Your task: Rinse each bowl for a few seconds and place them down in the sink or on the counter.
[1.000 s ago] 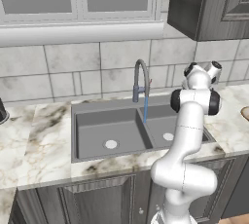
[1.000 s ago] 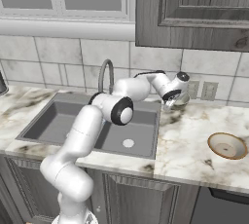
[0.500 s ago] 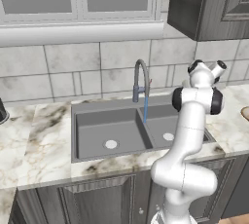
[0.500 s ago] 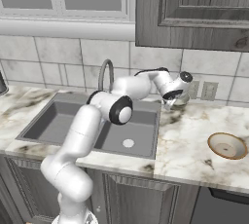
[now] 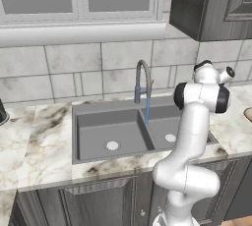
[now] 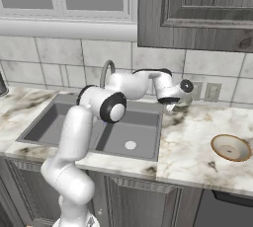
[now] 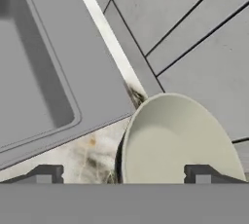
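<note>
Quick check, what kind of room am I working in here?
A kitchen, rendered: a double-basin sink with an arched faucet set in a marble counter, tiled wall behind, dark cabinets below, and a bowl on the counter.

The veined marble surface [image 6: 192, 147] carries one bowl [image 7: 180, 142] directly beneath the claw [image 6: 176, 103] and another bowl [image 6: 231, 147] well to its right.

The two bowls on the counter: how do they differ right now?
The bowl by the gripper sits at the back near the wall tiles, close to the sink; the other bowl lies farther right, nearer the counter's front edge, with brownish marks inside. Both rest upright, ungripped.
</note>
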